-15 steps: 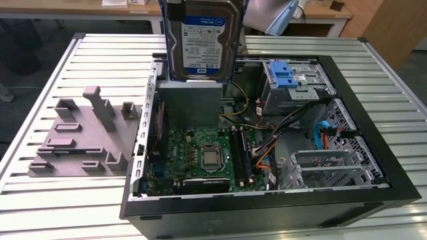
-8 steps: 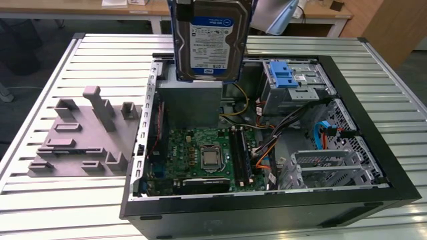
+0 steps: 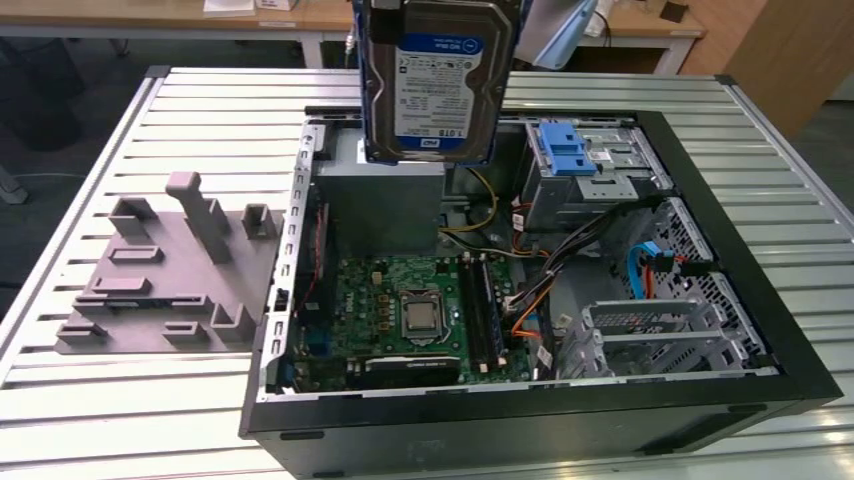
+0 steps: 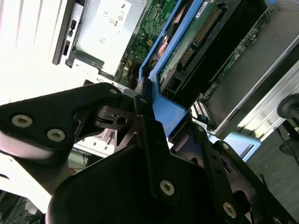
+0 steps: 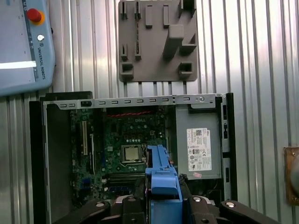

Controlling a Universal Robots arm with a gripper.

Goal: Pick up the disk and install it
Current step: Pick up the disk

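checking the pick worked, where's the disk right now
The disk hangs upright in the gripper, above the open computer case; in the exterior view it is at top centre, just over the grey metal box.

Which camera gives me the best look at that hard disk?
The exterior view: the disk hangs upright above the open computer case, labelled face toward the camera. The second wrist view shows the disk's circuit-board underside at a slant; the first wrist view shows its blue carrier's end.
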